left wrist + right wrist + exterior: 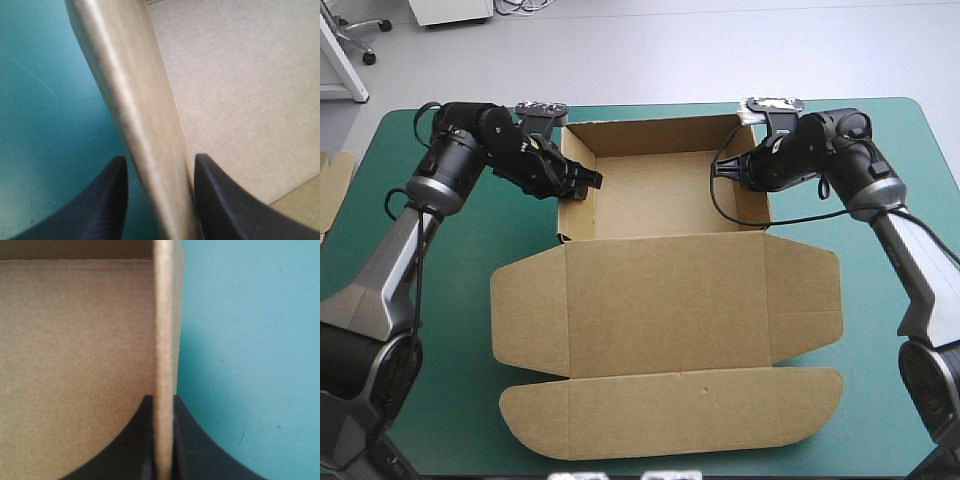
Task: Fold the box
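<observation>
From here, the working ends of both arms are hard to follow. The left gripper [588, 182], two broad black fin-shaped fingers, dips over the left wall of the box [665, 290] and sinks into shadow. The right gripper [720, 168] is half lost behind its own wrist at the right wall. Off the left edge of the table [910, 130], a strip of more brown board [332, 190] runs out of sight.

The wrist views settle the grips. The right gripper [161, 397] is pinching the right wall, fingers pressed on either face below the board's pale upright edge. The left gripper [160, 156] stands spread astride the left wall (thicker, rounded over, blurred this close). One finger touches it, and the other leaves a sliver of teal-green cover [45, 100] showing beside it.

The box, a cut sheet of matt brown board, sits mid-table. Its far part is an open tray with walls raised. The lid lies flat toward the near edge, with its side flaps and long front flap round-cornered.
</observation>
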`<act>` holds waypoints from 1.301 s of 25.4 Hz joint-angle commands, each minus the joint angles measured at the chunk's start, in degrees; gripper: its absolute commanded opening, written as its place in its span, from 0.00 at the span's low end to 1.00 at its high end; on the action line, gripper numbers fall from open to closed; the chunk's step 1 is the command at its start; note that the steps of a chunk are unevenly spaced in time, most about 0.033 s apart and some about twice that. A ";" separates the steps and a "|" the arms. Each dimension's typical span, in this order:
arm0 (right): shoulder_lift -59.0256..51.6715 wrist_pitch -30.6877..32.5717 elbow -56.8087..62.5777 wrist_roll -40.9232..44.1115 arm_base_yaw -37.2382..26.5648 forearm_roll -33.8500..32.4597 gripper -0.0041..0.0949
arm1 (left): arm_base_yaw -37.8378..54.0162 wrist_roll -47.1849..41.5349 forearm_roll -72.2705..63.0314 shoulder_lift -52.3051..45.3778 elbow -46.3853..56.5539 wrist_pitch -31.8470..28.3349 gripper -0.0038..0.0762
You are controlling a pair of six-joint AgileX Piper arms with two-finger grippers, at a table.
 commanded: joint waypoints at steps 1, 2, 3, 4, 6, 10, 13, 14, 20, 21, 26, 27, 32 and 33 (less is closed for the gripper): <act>-2.47 -1.41 -2.20 1.19 0.61 -2.16 0.03 | -0.89 -0.70 1.92 -0.47 -5.43 1.73 0.35; -2.21 -1.41 -2.20 1.19 0.72 -2.06 0.03 | -1.10 -1.02 2.98 0.16 -6.15 2.63 0.33; -2.12 -1.27 -2.20 1.19 1.05 -1.94 0.03 | -1.61 -1.41 4.29 0.81 -6.39 3.23 0.31; -1.79 -0.99 -2.20 1.19 1.14 -1.94 0.03 | -2.14 -2.17 6.18 1.20 -6.49 3.52 0.30; -1.23 -0.65 -2.20 1.19 1.56 -2.09 0.03 | -3.16 -2.78 10.42 1.93 -6.37 3.52 0.27; -0.60 -0.36 -2.20 1.41 2.19 -3.88 0.03 | -4.29 -3.06 13.02 3.48 -6.27 3.52 0.18; 0.06 0.40 -2.20 1.41 2.19 -4.49 0.03 | -4.29 -2.59 13.75 4.38 -6.27 3.52 0.06; 0.47 0.99 -2.20 1.41 2.19 -5.22 0.03 | -4.29 -2.33 15.39 4.72 -6.27 3.52 0.03; 1.89 1.54 -2.24 1.37 2.19 -6.01 0.03 | -4.29 -3.60 24.09 6.51 -6.27 3.52 0.03; 2.23 1.71 -2.33 1.38 2.19 -6.14 0.03 | -4.29 -3.60 23.98 7.23 -6.27 3.52 0.03; 4.88 5.98 -2.37 0.43 2.19 -11.65 0.03 | -4.29 -4.83 22.28 11.39 -6.27 2.33 0.03; 5.26 6.72 -2.71 0.18 2.19 -12.47 0.03 | -4.17 -5.73 22.28 11.80 -6.27 1.63 0.03; 7.41 9.36 -3.49 -0.89 2.19 -16.88 0.03 | -4.17 -7.60 22.93 14.01 -6.27 0.98 0.03; 7.56 9.19 -3.49 -0.99 2.19 -17.37 0.03 | -4.17 -7.60 22.93 14.49 -6.27 0.98 0.03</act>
